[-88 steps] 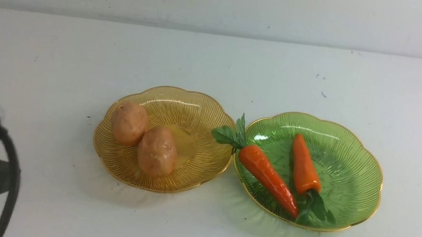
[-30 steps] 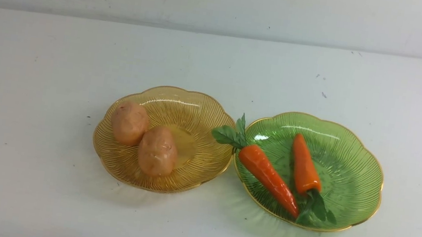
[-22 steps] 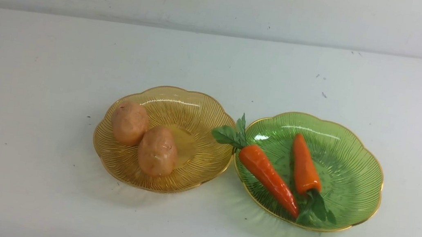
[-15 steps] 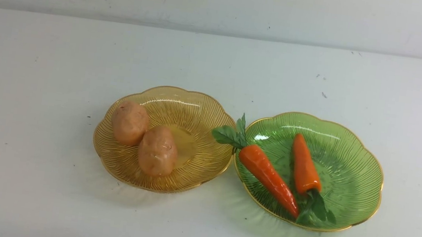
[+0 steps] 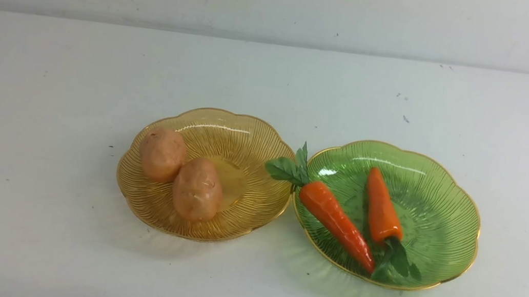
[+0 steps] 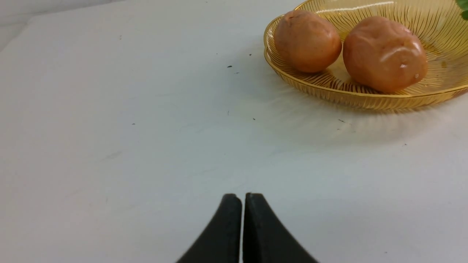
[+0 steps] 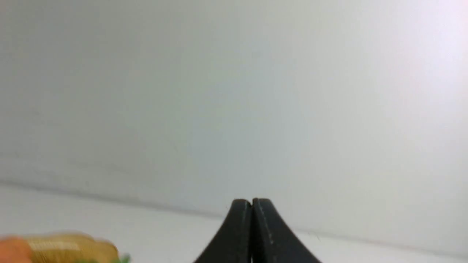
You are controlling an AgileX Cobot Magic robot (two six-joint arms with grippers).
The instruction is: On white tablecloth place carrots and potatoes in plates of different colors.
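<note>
- Sorted apparently by kind, with potatoes (image 5: pixel 197 190) in amber plate (image 5: pixel 261 169), left; carrots (image 5: pixel 333 215) in green plate (image 5: pixel 447 210), right.
- Closed, empty, at left gripper (image 6: pixel 243 199) and right gripper (image 7: pixel 251 204), likely for rest.

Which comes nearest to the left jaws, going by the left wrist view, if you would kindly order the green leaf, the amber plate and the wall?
1. Amber plate: nearest, ahead and to the robot's right of the left jaws.
2. Green leaf: beyond the plate's near rim, farther right.
3. Wall: farthest, behind the tabletop's far edge.
</note>
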